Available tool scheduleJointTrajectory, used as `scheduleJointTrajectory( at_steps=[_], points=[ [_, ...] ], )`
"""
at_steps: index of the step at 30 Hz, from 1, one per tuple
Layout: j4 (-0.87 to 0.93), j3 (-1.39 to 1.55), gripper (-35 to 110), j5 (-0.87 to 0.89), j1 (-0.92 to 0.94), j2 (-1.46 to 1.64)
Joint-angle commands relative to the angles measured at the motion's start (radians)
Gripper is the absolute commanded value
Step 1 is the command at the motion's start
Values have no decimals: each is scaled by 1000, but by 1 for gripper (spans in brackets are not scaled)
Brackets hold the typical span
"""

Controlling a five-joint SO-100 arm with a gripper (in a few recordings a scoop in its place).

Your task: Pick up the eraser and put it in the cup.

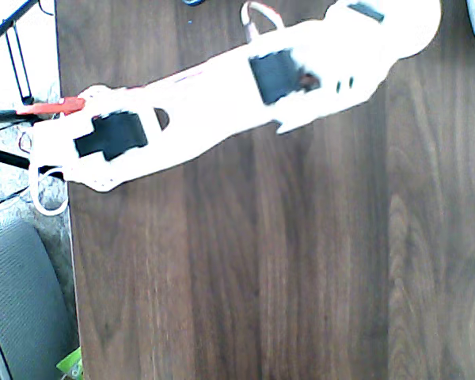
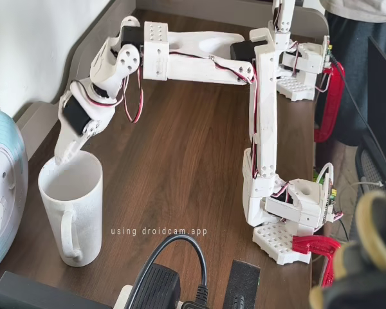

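Jaws [image 2: 63,156] dip over the smooth white cup's [image 2: 71,212] round rim.

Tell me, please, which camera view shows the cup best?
The fixed view: the white cup stands whole with its handle, the gripper dipping at its rim. In the overhead view I cannot make the cup out beneath the white arm.

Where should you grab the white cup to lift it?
Probably by its handle, the loop on the side nearest the camera in the fixed view, coming in from that near side. The cup stands upright, and its round body looks too wide for a small two-finger grip. The gripper hangs at the far left of its mouth, so that side is taken.
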Motion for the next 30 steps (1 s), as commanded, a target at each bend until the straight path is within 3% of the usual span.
scheduleJointTrajectory(
  at_steps=[1, 7, 11, 15, 21, 24, 30],
  points=[
    [83, 127, 0, 86, 46, 233],
    [-15, 646, 0, 129, 118, 882],
    [-14, 867, 0, 6, 167, 1158],
    [3, 922, 0, -69, 224, 1178],
    [-20, 1106, 0, -391, 222, 1253],
    [28, 1282, 0, -589, 198, 1523],
    [55, 1362, 0, -779, 147, 1523]
  ],
)
